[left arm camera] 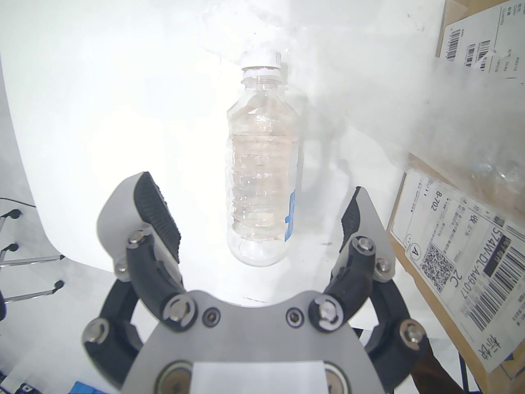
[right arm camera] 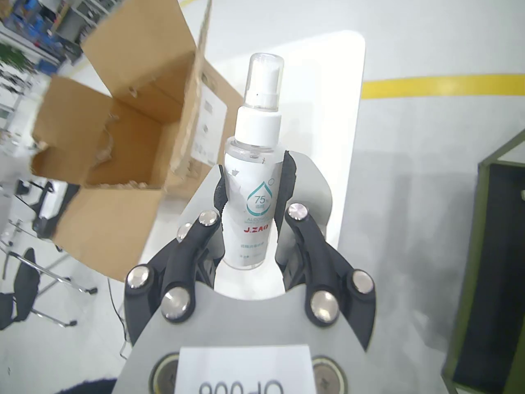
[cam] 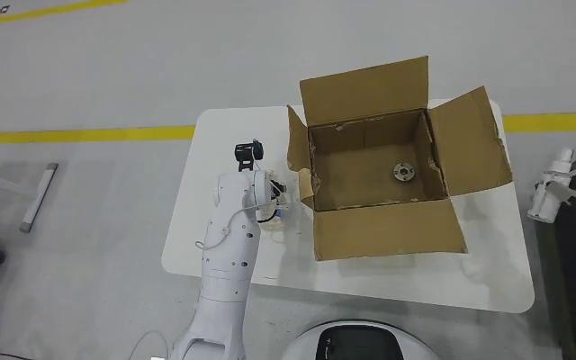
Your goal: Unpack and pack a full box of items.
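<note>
An open cardboard box (cam: 378,229) stands on the white table (cam: 225,135), its flaps folded outward. A small round metal item (cam: 402,170) lies on the box floor. A clear water bottle (left arm camera: 262,166) with a white cap lies on the table beside the box's labelled side (left arm camera: 463,248). My left gripper (left arm camera: 258,211) hangs open just above the bottle's lower half, one finger on each side, not touching it. My right gripper (right arm camera: 254,184) is shut on a clear spray bottle (right arm camera: 258,124) with a white pump, held upright off the table's right end (cam: 551,189).
A crumpled clear plastic wrapper (left arm camera: 233,14) lies on the table beyond the water bottle's cap. A dark green-framed bin (right arm camera: 492,268) stands on the floor to the right of the table. Yellow floor lines (cam: 99,135) run behind.
</note>
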You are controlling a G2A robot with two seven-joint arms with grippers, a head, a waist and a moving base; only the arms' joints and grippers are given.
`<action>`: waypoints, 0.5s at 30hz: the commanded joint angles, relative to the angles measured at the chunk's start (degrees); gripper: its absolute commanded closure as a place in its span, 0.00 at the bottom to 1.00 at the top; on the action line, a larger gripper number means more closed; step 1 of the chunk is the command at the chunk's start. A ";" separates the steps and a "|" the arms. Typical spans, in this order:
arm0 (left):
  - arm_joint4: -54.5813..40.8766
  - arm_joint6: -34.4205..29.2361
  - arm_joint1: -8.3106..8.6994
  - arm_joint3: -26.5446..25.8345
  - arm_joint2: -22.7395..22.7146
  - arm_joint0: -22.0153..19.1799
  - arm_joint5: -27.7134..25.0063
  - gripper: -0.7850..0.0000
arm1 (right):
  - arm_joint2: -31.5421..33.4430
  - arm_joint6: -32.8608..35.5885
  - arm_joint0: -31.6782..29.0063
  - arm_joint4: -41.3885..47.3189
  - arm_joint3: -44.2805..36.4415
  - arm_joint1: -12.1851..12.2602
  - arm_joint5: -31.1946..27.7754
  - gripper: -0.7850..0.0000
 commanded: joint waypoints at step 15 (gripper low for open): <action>0.00 0.00 0.00 0.00 0.00 0.00 0.00 0.00 | -17.25 0.94 2.93 -22.56 4.46 1.04 1.14 1.00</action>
